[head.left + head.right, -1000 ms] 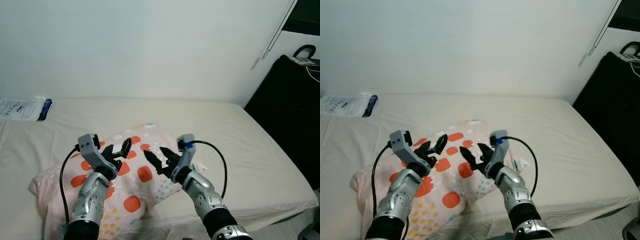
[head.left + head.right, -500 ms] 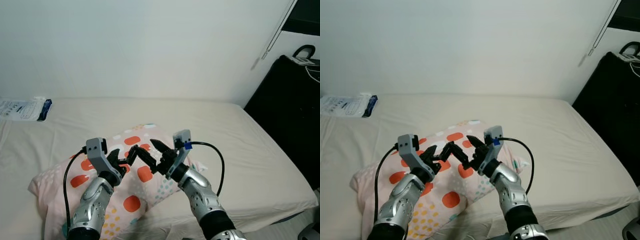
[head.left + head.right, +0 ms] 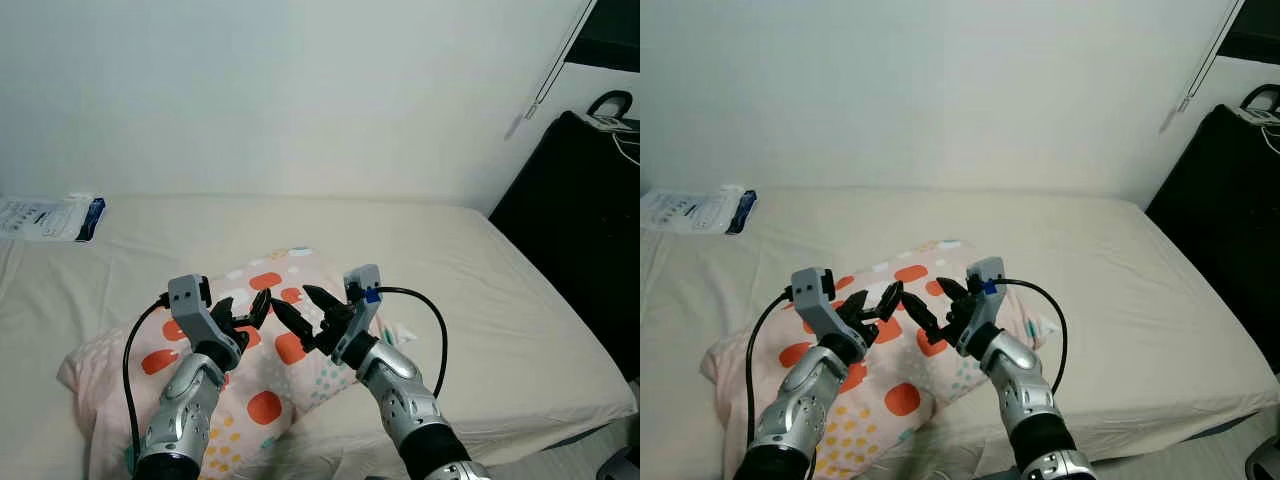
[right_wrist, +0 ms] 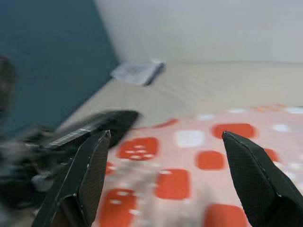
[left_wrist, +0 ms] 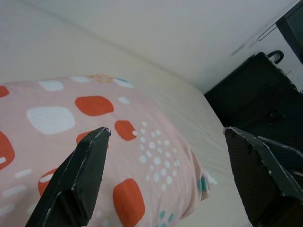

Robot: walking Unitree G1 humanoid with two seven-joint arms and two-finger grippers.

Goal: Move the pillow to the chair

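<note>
Hovering both spread-fingered grippers, left gripper [image 3: 248,312] and right gripper [image 3: 300,312], over the pink orange-patterned fabric pillow [image 3: 262,368], seemingly ungrabbed, chair trip remaining.

Head eyes look down over the bed [image 3: 480,270]; both wrist cameras face close across the pillow [image 5: 142,156].

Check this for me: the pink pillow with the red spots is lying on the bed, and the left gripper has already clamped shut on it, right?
Not quite. The pink pillow does lie on the bed, but the left gripper is open above it and has not clamped on anything. The left wrist view shows its two fingers spread wide apart with the pillow's fabric showing untouched between them.
</note>
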